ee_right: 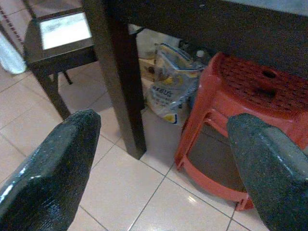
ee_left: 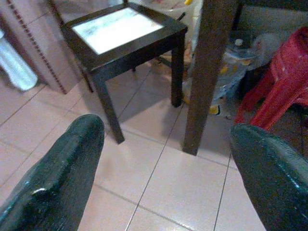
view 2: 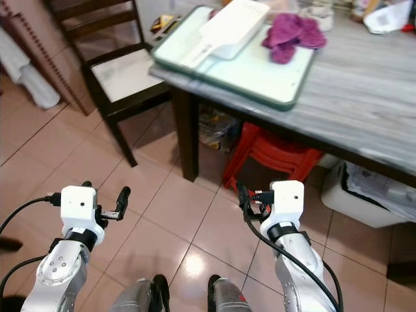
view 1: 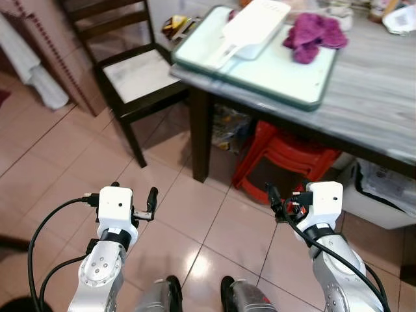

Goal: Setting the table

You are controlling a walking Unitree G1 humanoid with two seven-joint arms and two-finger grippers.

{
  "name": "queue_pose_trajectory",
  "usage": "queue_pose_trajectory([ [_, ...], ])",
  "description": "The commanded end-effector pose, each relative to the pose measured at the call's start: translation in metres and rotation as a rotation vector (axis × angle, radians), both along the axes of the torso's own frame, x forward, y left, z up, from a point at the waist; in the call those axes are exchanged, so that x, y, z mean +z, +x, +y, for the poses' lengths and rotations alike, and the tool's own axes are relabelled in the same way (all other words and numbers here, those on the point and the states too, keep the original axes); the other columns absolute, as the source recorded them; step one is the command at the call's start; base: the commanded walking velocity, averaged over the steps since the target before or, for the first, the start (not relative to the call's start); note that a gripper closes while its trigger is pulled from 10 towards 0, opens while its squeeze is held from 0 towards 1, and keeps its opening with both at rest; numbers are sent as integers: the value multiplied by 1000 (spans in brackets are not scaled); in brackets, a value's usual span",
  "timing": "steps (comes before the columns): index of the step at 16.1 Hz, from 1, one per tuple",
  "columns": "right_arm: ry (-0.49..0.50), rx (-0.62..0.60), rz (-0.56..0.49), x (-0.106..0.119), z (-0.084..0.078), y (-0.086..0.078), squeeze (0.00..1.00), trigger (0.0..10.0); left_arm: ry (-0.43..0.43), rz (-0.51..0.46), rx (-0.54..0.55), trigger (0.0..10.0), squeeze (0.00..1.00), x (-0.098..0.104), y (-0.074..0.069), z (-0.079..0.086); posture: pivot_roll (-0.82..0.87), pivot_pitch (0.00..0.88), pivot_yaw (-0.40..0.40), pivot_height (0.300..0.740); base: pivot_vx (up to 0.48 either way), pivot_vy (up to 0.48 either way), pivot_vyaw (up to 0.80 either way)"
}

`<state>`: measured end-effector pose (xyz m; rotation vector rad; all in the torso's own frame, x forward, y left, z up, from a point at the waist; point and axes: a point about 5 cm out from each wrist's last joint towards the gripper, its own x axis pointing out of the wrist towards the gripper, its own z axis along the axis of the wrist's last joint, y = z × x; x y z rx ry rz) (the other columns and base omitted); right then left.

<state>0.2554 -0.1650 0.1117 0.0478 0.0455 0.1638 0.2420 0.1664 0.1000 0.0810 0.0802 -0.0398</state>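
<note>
Both tools are held low over the tiled floor, short of the tabletop [view 1: 383,97]. On the left tool [ee_left: 166,163] and the right tool [ee_right: 161,163] alike the black fingers are spread wide, with nothing held or touched. On the tabletop near its corner lies a pale green tray [view 1: 279,78], carrying a white handled container [view 1: 250,29] and a crumpled purple cloth [view 1: 314,34]. The container is judged light, rigid and somewhat slick, best taken by its flat handle or across a narrow rim. The cloth is judged soft and easily pinched at any fold.
</note>
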Motion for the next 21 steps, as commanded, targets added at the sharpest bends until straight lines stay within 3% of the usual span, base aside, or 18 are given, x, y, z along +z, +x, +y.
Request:
queue_pose_trajectory([
  [1,7,-15,40,-8,-2,-4,0,10000,9,46,23,10000,0,-9,-5,4,-90,242,-8,740,-274,0,0],
  [12,3,-55,28,-6,-7,-2,0,10000,24,33,7,10000,0,-7,-2,6,-93,235,-2,740,-275,0,0],
  [13,-3,-59,27,-6,-7,-1,0,10000,10,23,-3,10000,0,-6,-2,6,-93,235,-2,740,0,0,0],
  [14,-2,-61,28,-6,-8,-1,0,10000,-63,13,-18,10000,0,-3,-1,6,-95,233,-3,740,0,0,0],
  [19,-26,-63,10,-3,-10,1,0,10000,-69,-12,-59,10000,0,3,0,3,-95,233,-3,740,0,0,0],
  [21,-57,-70,-43,6,-10,4,0,10000,-92,-60,-58,10000,0,12,3,2,-91,228,-6,740,0,0,0],
])
